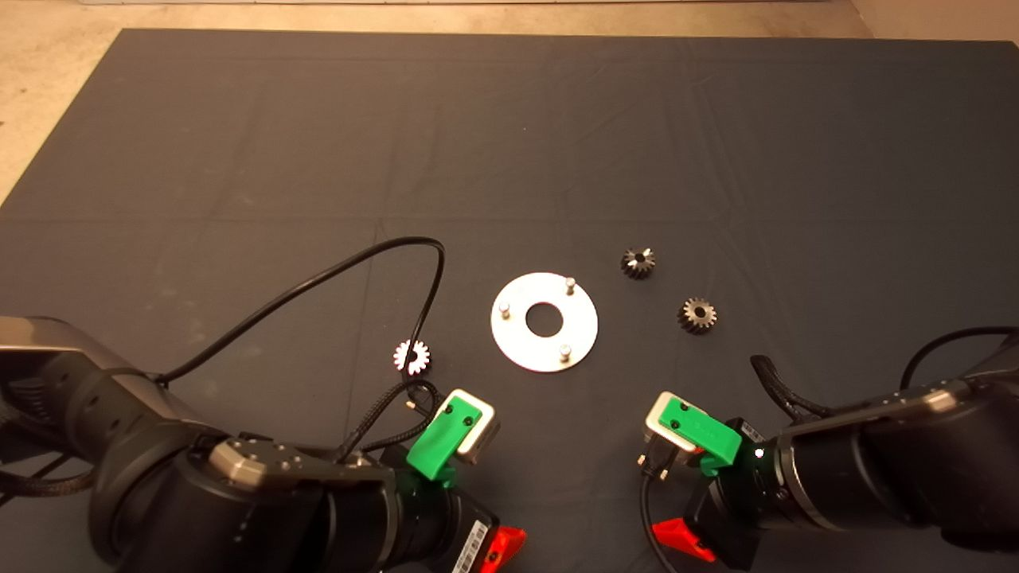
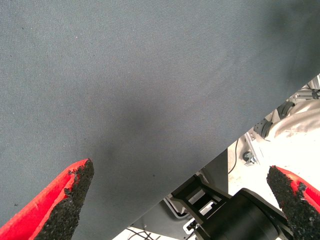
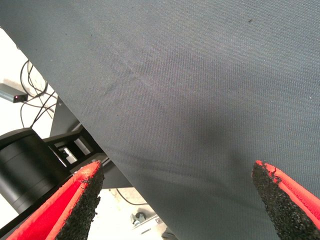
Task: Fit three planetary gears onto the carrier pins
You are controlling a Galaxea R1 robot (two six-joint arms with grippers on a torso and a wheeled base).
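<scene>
A shiny silver disc point(image 1: 521, 346) with a large centre hole lies on the dark mat, with three bare carrier pins point(image 1: 570, 282) point(image 1: 504, 308) point(image 1: 564, 350) standing on it. Two dark gears point(image 1: 638, 263) point(image 1: 696, 315) lie to its right. A shiny silver gear point(image 1: 411, 356) lies to its left, with a black cable across it. My left gripper point(image 2: 180, 200) waits at the lower left, open and empty, with the fingers point(image 2: 67, 197) wide apart. My right gripper point(image 3: 182, 200) waits at the lower right, open and empty.
A black cable point(image 1: 318, 278) loops from the left arm over the mat up to the left of the disc. Both wrist views show the mat's near edge point(image 2: 210, 160) and floor and the robot's base beyond it.
</scene>
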